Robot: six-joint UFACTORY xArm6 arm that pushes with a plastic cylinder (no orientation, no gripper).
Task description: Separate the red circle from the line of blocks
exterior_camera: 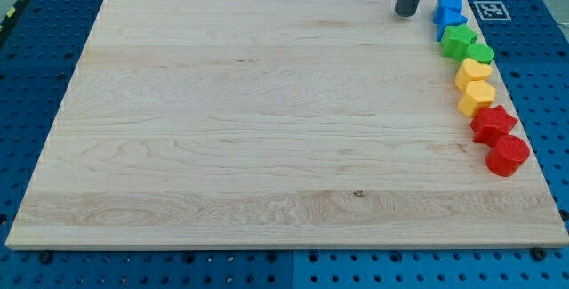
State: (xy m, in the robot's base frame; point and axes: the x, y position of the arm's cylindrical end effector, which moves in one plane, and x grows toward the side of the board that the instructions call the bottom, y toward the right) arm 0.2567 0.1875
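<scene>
A line of blocks runs down the right edge of the wooden board [267, 120]. From the view's top: a blue block [450, 6], a second blue block [447, 24] partly hidden, a green star-like block [459, 39], a green round block [479, 54], a yellow heart-like block [476, 98], a yellow block, a red star [492, 123] and the red circle [508, 155] at the bottom end. The red circle touches the red star. My tip [406, 12] rests on the board at the view's top, just left of the blue blocks and far from the red circle.
The board lies on a blue pegboard table [36, 76]. A black-and-white marker tag [488, 10] sits off the board's top right corner. The line of blocks stands close to the board's right edge.
</scene>
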